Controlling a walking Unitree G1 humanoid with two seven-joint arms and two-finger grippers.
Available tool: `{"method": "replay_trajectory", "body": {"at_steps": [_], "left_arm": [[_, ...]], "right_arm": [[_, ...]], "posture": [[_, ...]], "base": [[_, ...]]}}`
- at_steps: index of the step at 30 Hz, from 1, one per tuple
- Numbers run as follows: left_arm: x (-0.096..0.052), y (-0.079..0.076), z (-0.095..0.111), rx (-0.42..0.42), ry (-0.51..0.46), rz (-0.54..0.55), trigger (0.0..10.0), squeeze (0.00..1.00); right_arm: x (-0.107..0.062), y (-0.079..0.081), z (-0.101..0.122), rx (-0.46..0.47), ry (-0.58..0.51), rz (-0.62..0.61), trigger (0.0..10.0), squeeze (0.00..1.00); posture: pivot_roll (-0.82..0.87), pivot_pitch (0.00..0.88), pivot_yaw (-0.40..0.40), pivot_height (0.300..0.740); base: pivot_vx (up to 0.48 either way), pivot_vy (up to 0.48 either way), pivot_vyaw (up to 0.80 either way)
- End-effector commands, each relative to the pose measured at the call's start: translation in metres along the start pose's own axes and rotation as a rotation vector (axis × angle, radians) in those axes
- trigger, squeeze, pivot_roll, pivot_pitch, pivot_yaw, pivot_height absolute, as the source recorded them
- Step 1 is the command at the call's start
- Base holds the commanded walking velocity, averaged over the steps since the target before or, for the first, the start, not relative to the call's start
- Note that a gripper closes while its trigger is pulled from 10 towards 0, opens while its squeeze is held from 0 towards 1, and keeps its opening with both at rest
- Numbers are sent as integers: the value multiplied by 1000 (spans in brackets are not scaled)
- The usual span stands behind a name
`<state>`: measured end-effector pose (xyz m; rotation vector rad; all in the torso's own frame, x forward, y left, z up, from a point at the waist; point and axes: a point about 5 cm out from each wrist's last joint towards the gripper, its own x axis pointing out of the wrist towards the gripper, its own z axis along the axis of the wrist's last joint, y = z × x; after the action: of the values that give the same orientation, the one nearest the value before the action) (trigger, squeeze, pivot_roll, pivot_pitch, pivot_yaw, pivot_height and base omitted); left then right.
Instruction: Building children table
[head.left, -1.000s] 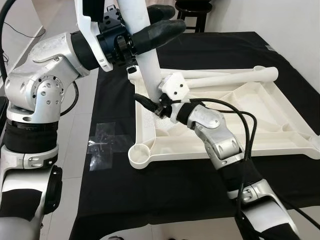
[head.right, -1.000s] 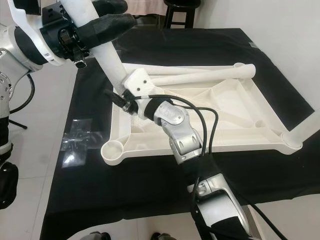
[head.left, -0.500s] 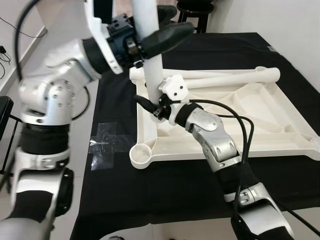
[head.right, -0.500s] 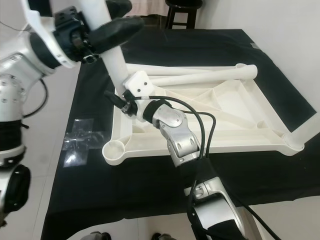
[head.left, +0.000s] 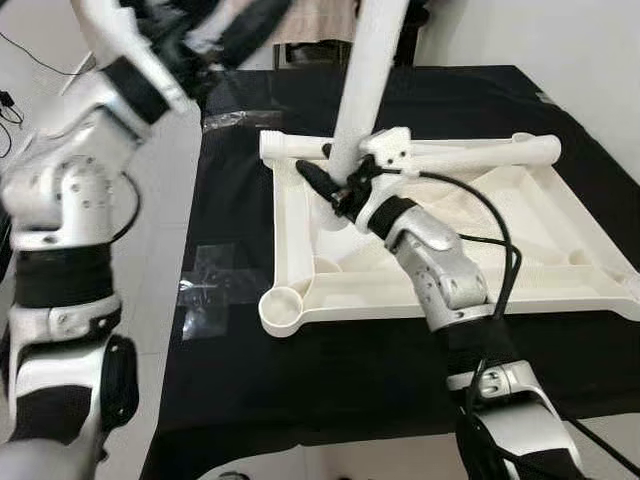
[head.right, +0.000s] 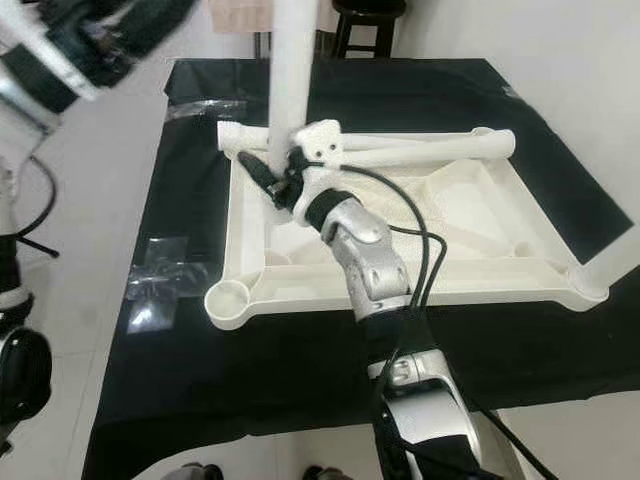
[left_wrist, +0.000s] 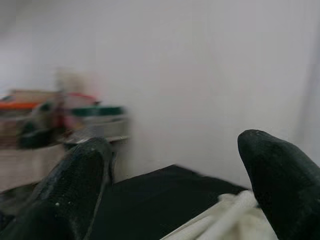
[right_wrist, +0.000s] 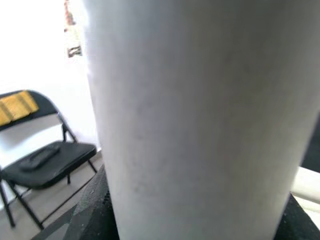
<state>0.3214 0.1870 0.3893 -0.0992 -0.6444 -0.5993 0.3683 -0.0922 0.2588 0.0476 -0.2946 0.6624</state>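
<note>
- Tabletop (head.left: 440, 255), white plastic and upside down, lay on a black-clothed surface (head.left: 330, 380).
- A white table leg (head.left: 362, 90) was held nearly upright in the air over the tabletop's left part.
- The right end effector (head.left: 335, 185) was clamped low on that leg.
- The left end effector (left_wrist: 170, 165) was raised at far left, blurred, fingers (left_wrist: 75, 175) spread apart and gripping nothing.
- A second leg (head.left: 470, 152) lay along the far rim.
- Risk, as a judgement: with one low grip, the tall leg could tip or slip, missing its socket, or lever the tabletop across the cloth.
</note>
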Motion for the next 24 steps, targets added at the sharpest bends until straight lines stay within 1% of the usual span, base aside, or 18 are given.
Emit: {"method": "replay_trajectory", "body": {"at_steps": [1, 3, 5, 6, 7, 8, 9, 10, 12, 14, 15, 16, 18, 19, 20, 21, 22, 24], "left_arm": [[-8, 1, -2, 45, 34, 37, 10000, 1000], [-24, -5, -26, 53, 126, 58, 10000, 1000], [-40, -16, -50, 52, 219, 48, 10000, 149], [-40, -16, -50, 52, 219, 48, 10000, 149], [-48, -22, -61, 41, 257, 41, 10000, 0], [-59, -32, -73, 29, 296, 23, 10000, 0], [-66, -38, -80, 20, 318, 13, 10000, 0], [-66, -38, -80, 20, 318, 13, 10000, 0], [-79, -51, -90, -15, 348, 5, 10000, 0], [-92, -65, -99, -5, 387, -43, 10000, 0], [-92, -65, -99, -5, 387, -43, 10000, 0], [-104, -77, -106, -7, 425, -69, 10000, 0], [-111, -84, -111, -19, 446, -76, 10000, 0], [-111, -84, -111, -19, 446, -76, 10000, 0], [-116, -87, -114, -21, 464, -86, 10000, 0], [-116, -87, -114, -21, 464, -86, 10000, 0], [-120, -91, -116, -25, 481, -86, 10000, 0], [-124, -94, -117, -27, 491, -83, 10000, 0]], "right_arm": [[1, 4, 7, 16, -36, 56, 10000, 0], [-5, 16, 13, 36, -79, 201, 10000, 0], [-14, 24, 12, 2, -73, 324, 10000, 0], [-14, 24, 12, 2, -73, 324, 10000, 0], [-17, 25, 11, -7, -62, 357, 10000, 0], [-23, 28, 10, -4, -55, 417, 10000, 0], [-27, 29, 9, 2, -52, 456, 10000, 0], [-27, 29, 9, 2, -52, 456, 10000, 0], [-35, 33, 7, 26, -48, 525, 10000, 0], [-41, 33, 1, 22, -24, 552, 10000, 0], [-41, 33, 1, 22, -24, 552, 10000, 0], [-48, 35, -6, 43, 11, 580, 10000, 0], [-50, 34, -10, 44, 32, 584, 10000, 0], [-50, 34, -10, 44, 32, 584, 10000, 0], [-52, 34, -14, 48, 49, 582, 10000, 0], [-52, 34, -14, 48, 49, 582, 10000, 0], [-54, 34, -18, 53, 66, 594, 10000, 0], [-56, 34, -21, 60, 78, 605, 10000, 0]], "posture": [[89, 156, -47, 740], [88, 167, -47, 740], [89, 175, -52, 740], [89, 175, -52, 740], [92, 183, -58, 740], [93, 192, -62, 740], [94, 195, -64, 740], [94, 195, -64, 740], [95, 199, -66, 740], [98, 208, -70, 740], [98, 208, -70, 740], [100, 211, -69, 740], [99, 215, -65, 740], [99, 215, -65, 740], [99, 215, -65, 740], [99, 215, -65, 740], [104, 217, -62, 740], [104, 218, -62, 740]], "base": [[0, 0, 0], [0, 0, 0], [0, 0, 0], [0, 0, 0], [0, 0, 0], [0, 0, 0], [0, 0, 0], [0, 0, 0], [0, 0, 525], [0, 0, 800], [0, 0, 800], [0, 0, 681], [0, 0, 0], [0, 0, 0], [0, 0, 0], [0, 0, 0], [0, 0, 0], [0, 0, 0]]}}
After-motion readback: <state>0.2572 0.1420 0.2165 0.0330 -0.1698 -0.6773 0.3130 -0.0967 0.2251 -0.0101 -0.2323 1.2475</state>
